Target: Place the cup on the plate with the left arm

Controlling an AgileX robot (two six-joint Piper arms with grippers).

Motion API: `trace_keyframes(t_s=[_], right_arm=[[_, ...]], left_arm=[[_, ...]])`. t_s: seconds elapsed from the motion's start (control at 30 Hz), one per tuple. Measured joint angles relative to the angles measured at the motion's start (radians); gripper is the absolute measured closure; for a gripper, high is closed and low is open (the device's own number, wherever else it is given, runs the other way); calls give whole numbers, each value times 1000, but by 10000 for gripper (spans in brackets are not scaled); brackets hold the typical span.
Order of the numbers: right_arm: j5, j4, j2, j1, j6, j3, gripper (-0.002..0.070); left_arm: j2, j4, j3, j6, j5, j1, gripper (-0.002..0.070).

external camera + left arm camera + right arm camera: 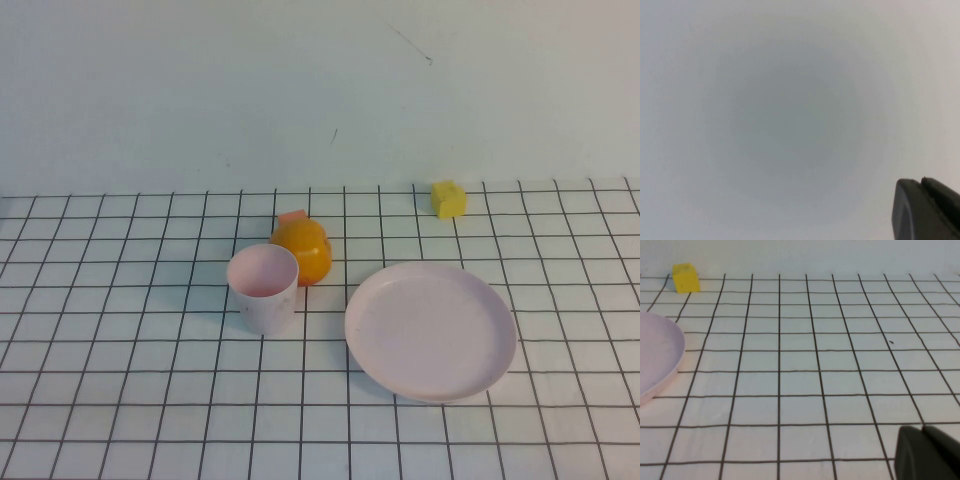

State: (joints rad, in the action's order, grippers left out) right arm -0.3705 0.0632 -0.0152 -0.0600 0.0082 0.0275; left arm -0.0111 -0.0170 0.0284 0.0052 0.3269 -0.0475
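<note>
The pale pink cup (263,289) stands upright on the gridded table, left of centre, its mouth open upward. The large pale pink plate (430,330) lies to its right, empty, a short gap apart from the cup. Neither arm shows in the high view. My left gripper (922,182) shows only as black fingertips pressed together, facing a blank pale grey surface, with nothing held. My right gripper (923,429) also shows black fingertips together, low over the table to the right of the plate, whose edge (657,360) shows in the right wrist view.
An orange fruit toy (302,250) sits right behind the cup, touching or nearly touching it. A small yellow cube (449,198) sits at the table's far edge behind the plate; it also shows in the right wrist view (685,278). A pale wall rises behind the table.
</note>
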Motion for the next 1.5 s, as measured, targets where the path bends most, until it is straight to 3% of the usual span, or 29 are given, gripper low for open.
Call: trace_keyframes(t_s=[0.43, 0.73, 0.93, 1.17, 1.5], right_arm=[[0, 0, 0, 0, 0, 0, 678], [0, 0, 0, 0, 0, 0, 678], [0, 0, 0, 0, 0, 0, 678], [0, 0, 0, 0, 0, 0, 678], [0, 0, 0, 0, 0, 0, 678]], left_arm=[[0, -15, 0, -77, 44, 0, 678], [9, -17, -325, -71, -308, 0, 678], [157, -17, -551, -70, -577, 0, 678], [315, -24, -553, -70, -653, 0, 678], [617, -203, -725, 18, -951, 0, 678]])
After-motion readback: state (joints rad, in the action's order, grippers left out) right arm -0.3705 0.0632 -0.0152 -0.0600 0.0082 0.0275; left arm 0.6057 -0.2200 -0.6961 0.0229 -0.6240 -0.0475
